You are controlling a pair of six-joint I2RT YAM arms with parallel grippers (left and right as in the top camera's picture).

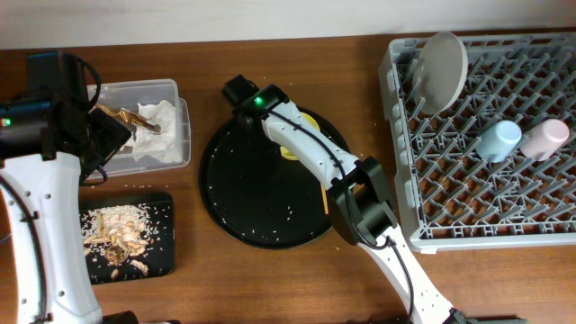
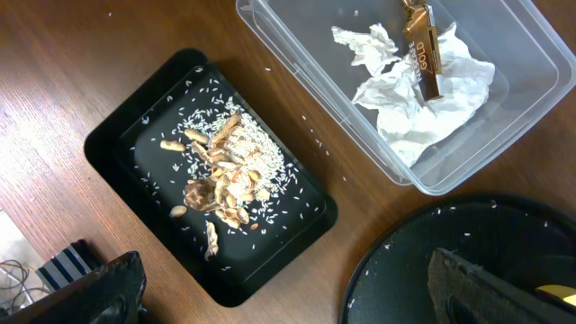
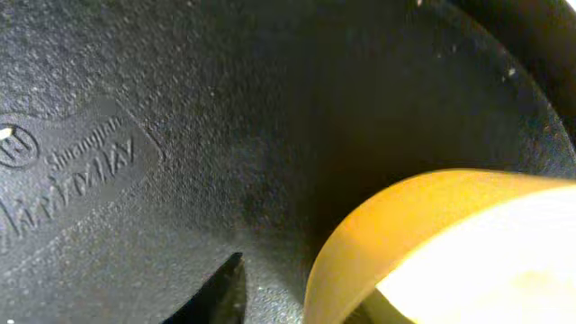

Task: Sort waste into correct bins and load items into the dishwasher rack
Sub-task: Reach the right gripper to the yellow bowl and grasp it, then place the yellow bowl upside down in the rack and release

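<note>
Overhead — yellow bowl (image 1: 309, 118) just beside right gripper (image 1: 238, 88)

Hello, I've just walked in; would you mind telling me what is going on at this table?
The right gripper is over the round black tray, close to the yellow bowl; its grip cannot be judged. The left gripper hangs open near the clear tub, which holds napkins and a wrapper; food scraps lie in the shallow black tray. The plate, blue cup and pink cup sit in the rack; a chopstick lies on the round tray.
</note>
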